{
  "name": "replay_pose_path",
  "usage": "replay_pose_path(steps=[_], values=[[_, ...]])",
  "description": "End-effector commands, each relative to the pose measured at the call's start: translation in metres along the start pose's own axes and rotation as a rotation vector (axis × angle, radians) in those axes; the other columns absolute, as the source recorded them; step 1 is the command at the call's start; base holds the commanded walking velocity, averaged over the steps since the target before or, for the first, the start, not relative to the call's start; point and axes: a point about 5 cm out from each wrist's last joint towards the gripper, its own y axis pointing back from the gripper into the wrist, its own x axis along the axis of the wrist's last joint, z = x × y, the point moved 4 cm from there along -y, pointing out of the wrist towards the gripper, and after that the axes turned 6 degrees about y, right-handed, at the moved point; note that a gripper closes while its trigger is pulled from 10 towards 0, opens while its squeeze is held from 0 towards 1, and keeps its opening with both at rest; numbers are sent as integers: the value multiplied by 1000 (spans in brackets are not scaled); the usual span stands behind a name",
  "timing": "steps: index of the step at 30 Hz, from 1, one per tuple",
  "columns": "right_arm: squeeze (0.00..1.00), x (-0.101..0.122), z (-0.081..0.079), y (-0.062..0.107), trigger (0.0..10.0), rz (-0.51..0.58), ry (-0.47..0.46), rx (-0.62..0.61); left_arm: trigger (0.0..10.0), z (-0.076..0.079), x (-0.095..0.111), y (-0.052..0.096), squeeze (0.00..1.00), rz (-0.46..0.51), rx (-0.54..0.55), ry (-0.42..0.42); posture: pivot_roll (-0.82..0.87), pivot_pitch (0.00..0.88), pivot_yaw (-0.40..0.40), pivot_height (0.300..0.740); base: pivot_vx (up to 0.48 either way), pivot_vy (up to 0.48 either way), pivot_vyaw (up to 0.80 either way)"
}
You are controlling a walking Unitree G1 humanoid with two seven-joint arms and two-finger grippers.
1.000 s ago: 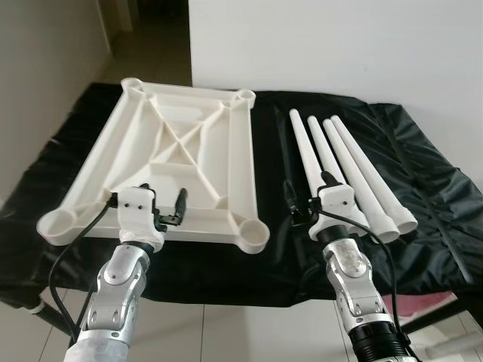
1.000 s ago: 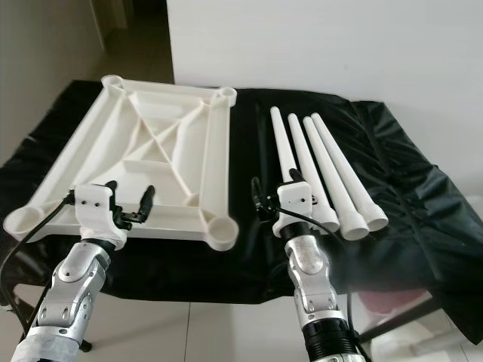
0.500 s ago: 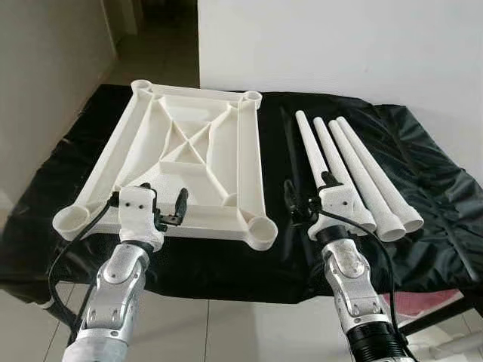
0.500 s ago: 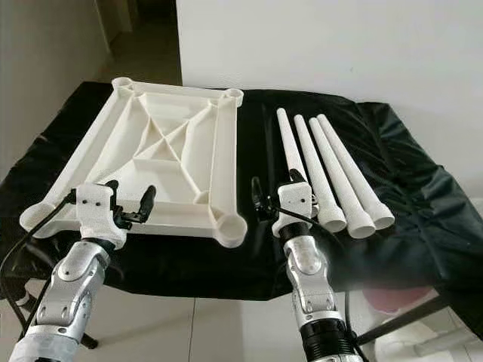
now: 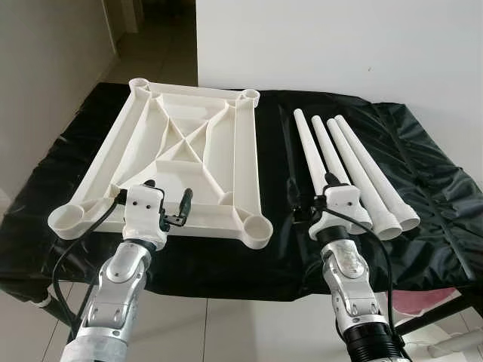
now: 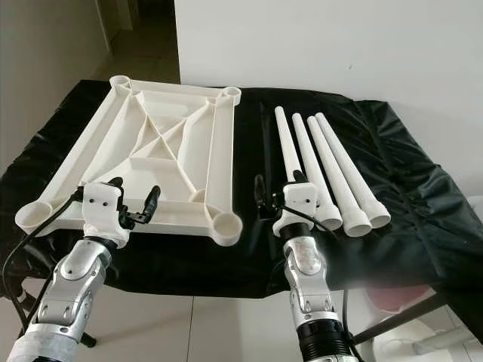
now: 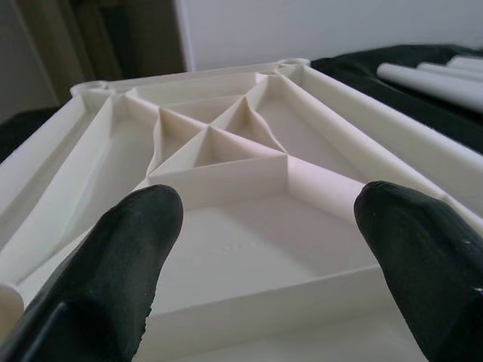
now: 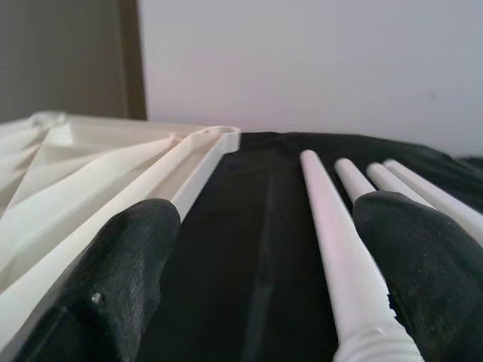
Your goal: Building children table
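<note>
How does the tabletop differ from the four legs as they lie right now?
The tabletop is one broad, flat ribbed panel, underside up, with round sockets at its corners; the legs are four slim tapered tubes. The tabletop lies on the robot's left, ahead of the left gripper; the legs lie side by side on the right, by the right gripper. Both are white plastic on the black cloth.
</note>
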Motion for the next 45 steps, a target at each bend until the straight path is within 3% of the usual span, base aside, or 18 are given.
replay_pose_path(steps=[1,3,7,14,18,20,23,25,30,31,32,33,35,36,38,39,45], values=[[0,-9,10,1,10000,-44,-41,-50,10000,10,5,0,0,20,-62,-36,39,26,-3,740,0,0,0],[0,-11,14,2,10000,-52,-34,-62,10000,18,3,0,0,14,-90,-33,34,23,3,740,0,0,0],[0,-5,7,2,10000,-23,25,-19,10000,27,1,-2,0,8,-118,-24,25,21,9,740,0,0,0],[0,-1,1,2,10000,-8,48,13,10000,24,5,-6,0,28,-110,-35,22,32,6,740,0,0,0],[0,-4,-3,0,10000,-33,33,41,10000,23,5,-9,0,16,-116,23,18,42,0,740,0,0,0],[0,-10,1,-4,10000,-79,35,31,10000,29,5,-12,0,-7,-149,84,16,47,-6,740,0,0,0],[0,-17,7,-12,10000,-143,35,7,10000,39,7,-14,0,-31,-187,74,14,51,-4,740,0,0,0],[0,-22,12,-21,10000,-187,61,2,10000,57,12,-12,0,-49,-283,88,11,59,-3,740,0,0,0],[0,-25,21,-37,10000,-231,47,-41,10000,75,18,-10,0,-69,-407,106,16,71,-4,740,0,0,0],[267,-27,21,-38,10000,-248,38,-44,10000,75,19,-10,0,-70,-410,94,16,71,-4,740,0,0,0],[267,-27,21,-38,10000,-248,38,-44,10000,75,19,-10,0,-70,-410,94,16,71,-4,740,0,0,0],[812,-28,23,-39,10000,-258,27,-50,10000,75,20,-10,0,-72,-416,90,22,76,-6,740,0,0,0],[812,-29,24,-40,10000,-267,19,-55,10000,75,21,-10,0,-75,-418,89,22,76,-6,740,0,0,0],[1000,-30,26,-40,10000,-278,32,-64,10000,75,22,-9,0,-77,-422,90,24,78,-7,740,0,0,0],[1000,-33,25,-39,10000,-300,28,-55,10000,74,23,-8,0,-82,-422,93,28,80,-10,740,0,0,0],[0,-37,24,-37,10000,-318,37,-45,10000,74,24,-8,0,-88,-420,93,28,80,-10,740,0,0,0],[0,-57,23,-26,10000,-418,48,-22,10000,76,23,-5,0,-112,-423,100,34,74,-16,740,0,0,0]])
